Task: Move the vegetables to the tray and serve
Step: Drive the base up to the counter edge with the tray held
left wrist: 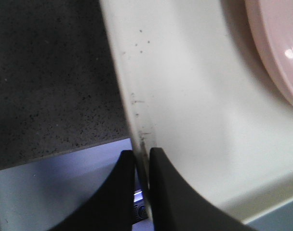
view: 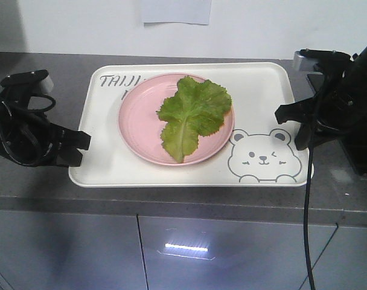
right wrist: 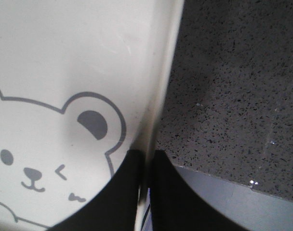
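The lettuce leaf [view: 192,115] lies on the pink plate [view: 138,130] in the tray [view: 262,90] on the desk [view: 44,72]. The left end effector [left wrist: 142,159] is clamped on the tray's left rim, the right end effector [right wrist: 146,158] on its right rim

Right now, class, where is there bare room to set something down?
Free: the tray corner between pink plate and far-right rim; the counter behind it. Crowded: the plate, under the lettuce leaf; both side rims, clamped by left gripper and right gripper.
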